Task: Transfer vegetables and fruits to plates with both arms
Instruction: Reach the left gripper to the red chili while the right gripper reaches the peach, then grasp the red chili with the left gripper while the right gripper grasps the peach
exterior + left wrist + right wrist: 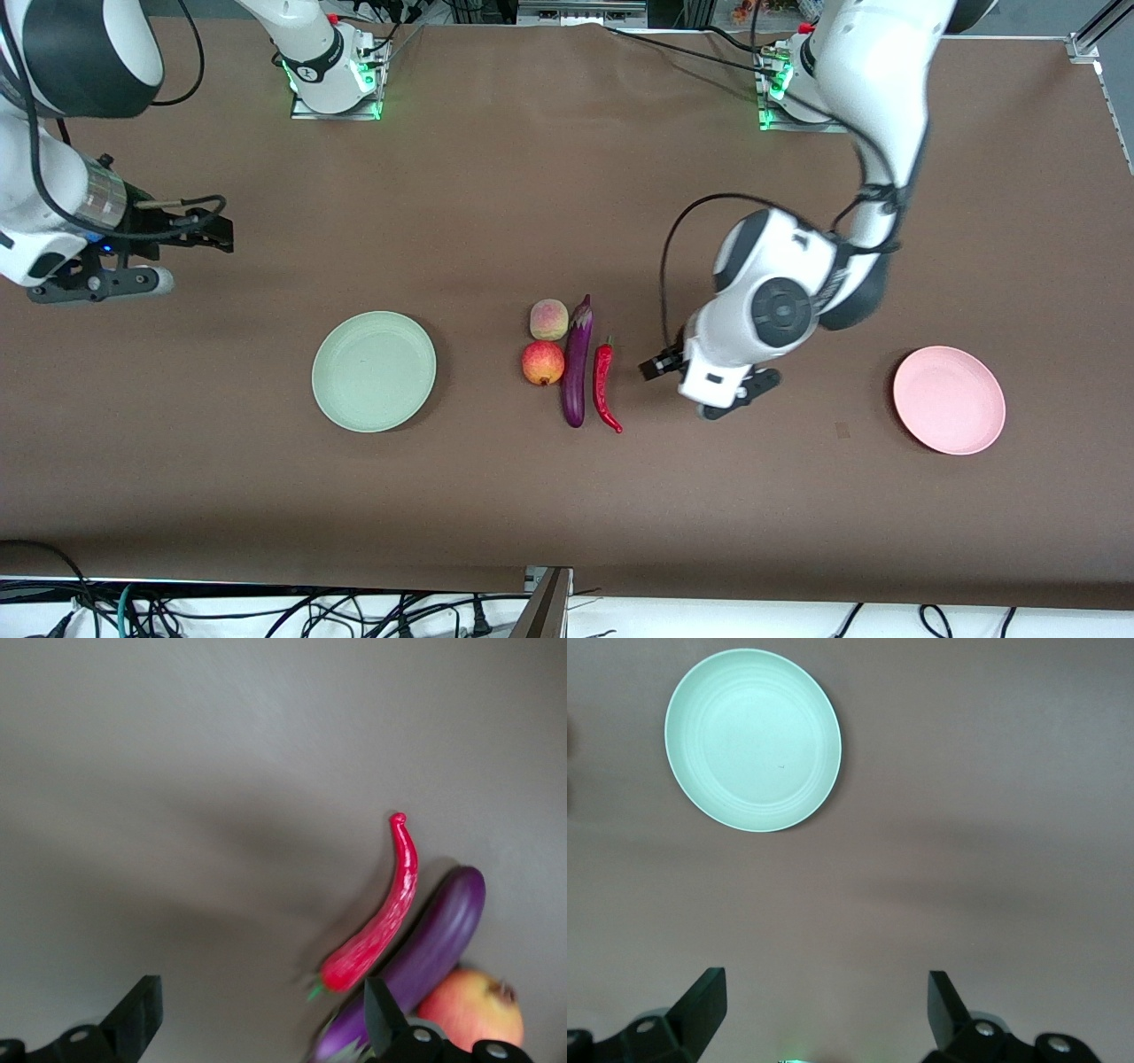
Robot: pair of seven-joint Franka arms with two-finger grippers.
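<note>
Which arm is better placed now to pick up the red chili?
Left. Its open pincer hangs just beside the chili; the right pincer, also open, waits at the table's end past the green plate.

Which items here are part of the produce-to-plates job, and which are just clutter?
Job: eggplant, chili pepper, peach, pomegranate, green plate, pink plate, left gripper open beside the chili, right gripper open, waiting.
Clutter: cables off the table edge.

Purple eggplant (577, 363), red chili (604, 385), mint plate (374, 371), pink plate (949, 400), brown table (532, 177).
</note>
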